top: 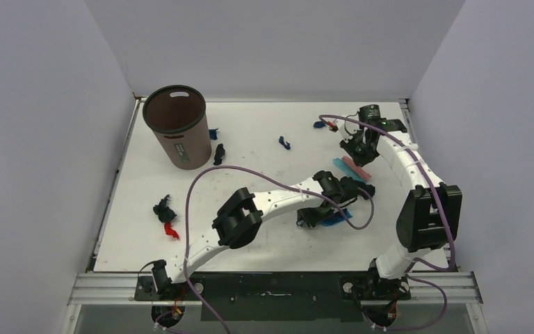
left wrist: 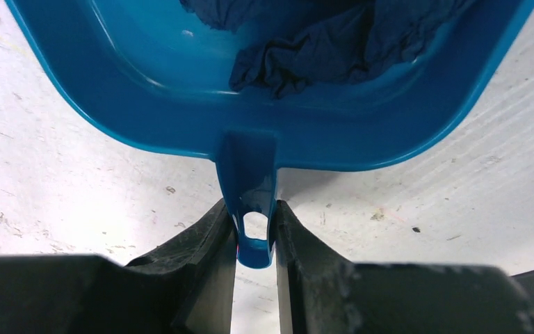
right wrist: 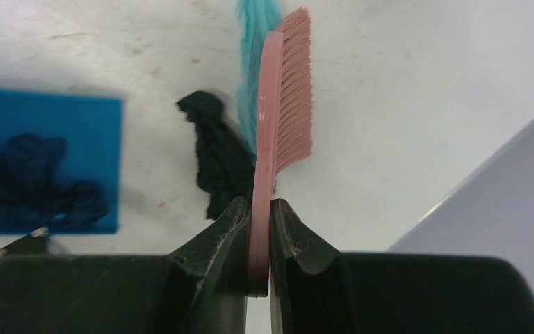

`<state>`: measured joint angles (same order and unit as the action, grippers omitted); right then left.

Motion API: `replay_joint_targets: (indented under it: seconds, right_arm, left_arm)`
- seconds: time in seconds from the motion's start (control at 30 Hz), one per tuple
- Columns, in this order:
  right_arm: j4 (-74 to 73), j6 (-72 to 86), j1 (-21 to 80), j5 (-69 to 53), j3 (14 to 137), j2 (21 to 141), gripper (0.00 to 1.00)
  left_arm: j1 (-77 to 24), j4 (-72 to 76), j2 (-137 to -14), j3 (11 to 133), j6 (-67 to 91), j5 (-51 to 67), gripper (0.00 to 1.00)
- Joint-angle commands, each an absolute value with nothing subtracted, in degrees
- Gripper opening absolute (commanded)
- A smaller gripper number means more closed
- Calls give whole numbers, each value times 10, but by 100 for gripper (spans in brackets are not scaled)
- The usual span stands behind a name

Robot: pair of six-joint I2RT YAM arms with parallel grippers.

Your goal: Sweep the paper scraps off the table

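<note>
My left gripper (top: 318,211) (left wrist: 256,233) is shut on the handle of the bright blue dustpan (top: 337,220) (left wrist: 146,104), which rests on the white table (top: 264,240). Dark navy paper scraps (left wrist: 306,52) lie inside the pan. My right gripper (top: 357,154) (right wrist: 259,216) is shut on the pink brush (top: 354,169) (right wrist: 281,118), held just behind the pan. One dark scrap (right wrist: 215,163) lies on the table beside the brush, between it and the pan (right wrist: 42,163). Loose scraps also lie at the table's middle back (top: 284,142), back right (top: 320,124) and by the bin (top: 219,153).
A brown cylindrical bin (top: 177,125) stands upright at the back left. A dark clump (top: 163,209) and a small red bit (top: 171,230) lie on the left side of the table. Grey walls close in on three sides; a metal rail (top: 285,287) runs along the front.
</note>
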<state>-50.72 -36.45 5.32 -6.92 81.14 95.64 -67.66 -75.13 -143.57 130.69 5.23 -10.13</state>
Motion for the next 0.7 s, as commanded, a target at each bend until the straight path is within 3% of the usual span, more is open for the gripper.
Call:
replay_joint_targets:
  seconds: [0.0, 0.23, 0.67]
  right_arm:
    - [-627, -286, 84, -176, 769, 925, 5]
    - [-703, -241, 101, -275, 773, 913, 5]
    - [-718, -208, 81, -314, 818, 891, 5]
  left_arm:
    - [-660, -749, -1443, 1340, 46, -87, 0]
    - [-642, -728, -1446, 1348, 59, -81, 0]
    - [-640, -635, -1392, 1273, 70, -119, 0]
